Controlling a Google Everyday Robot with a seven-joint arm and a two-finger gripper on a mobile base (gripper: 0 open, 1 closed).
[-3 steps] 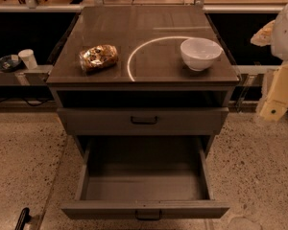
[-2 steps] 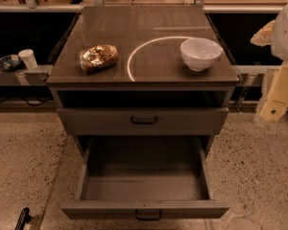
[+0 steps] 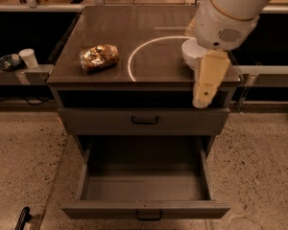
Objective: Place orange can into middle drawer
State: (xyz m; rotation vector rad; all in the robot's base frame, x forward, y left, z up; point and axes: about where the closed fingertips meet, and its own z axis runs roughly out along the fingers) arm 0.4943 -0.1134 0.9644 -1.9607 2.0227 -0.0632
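At left you see the can (image 3: 99, 57) lying on its side on the cabinet top (image 3: 149, 28). Below, the lower drawer (image 3: 144, 178) stands pulled open. At right the gripper (image 3: 204, 97) hangs at the top's front edge, partly covering the bowl (image 3: 189, 52); it is spread open.

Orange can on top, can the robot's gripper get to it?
Probably yes. The orange can lies on its side in the open on the cabinet top; the gripper hangs at the top's right front, near the white bowl, with nothing between them.
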